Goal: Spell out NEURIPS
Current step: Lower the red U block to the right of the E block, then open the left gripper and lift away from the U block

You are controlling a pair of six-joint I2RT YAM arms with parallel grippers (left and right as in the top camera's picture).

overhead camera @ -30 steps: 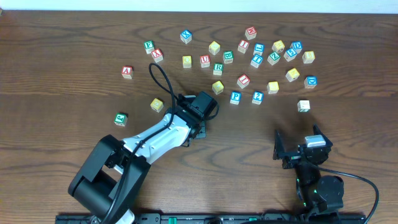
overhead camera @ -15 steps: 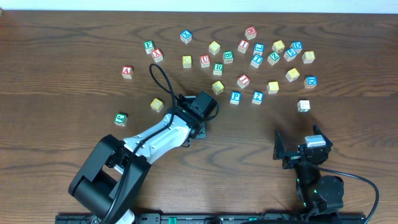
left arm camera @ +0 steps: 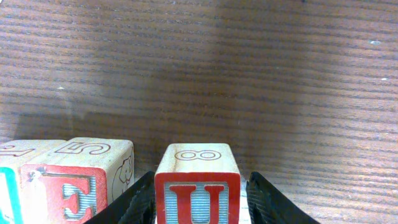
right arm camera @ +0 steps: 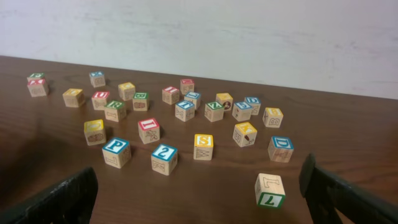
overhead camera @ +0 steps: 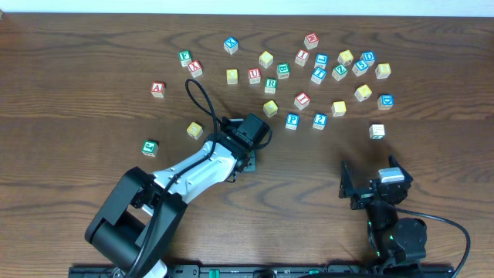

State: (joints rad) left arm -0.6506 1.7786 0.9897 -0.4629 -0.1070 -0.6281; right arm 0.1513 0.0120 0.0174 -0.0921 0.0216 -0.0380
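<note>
- The table [overhead camera: 432, 154] is dark wood and fills my overhead view. Loose letter cubes are scattered across its upper middle and upper right.
- The left arm [overhead camera: 197, 170] reaches from the lower left of the overhead frame to just left of centre. It covers whatever sits beneath its tip there.
- The right arm [overhead camera: 394, 232] sits folded at the lower right, well apart from the cubes.
- The right hand [right arm camera: 198, 180] is spread as wide as I see it go, one finger in each bottom corner of its wrist view. A pale cube showing a 7 appears between them.
- The left hand [left arm camera: 200, 186] is partly open around the red U cube [left arm camera: 197, 198]. Its fingers [left arm camera: 134, 204] flank the cube, and a thin pale gap shows on the right side, so I read no clamp on it.
- The red U cube stands upright on the table at bottom centre of the left wrist view.
- The red E cube [left arm camera: 71, 190] stands just left of the U with a narrow gap between them.
- Another cube [left arm camera: 6, 186] touches the E at the far left edge. Its letter is cut off.
- In the right wrist view, the blue P [right arm camera: 116, 151], red I [right arm camera: 148, 130] and yellowish S [right arm camera: 203, 147] sit among the nearest cubes of the scatter.
- The green R [overhead camera: 270, 85] lies in the upper middle of the overhead frame.
</note>
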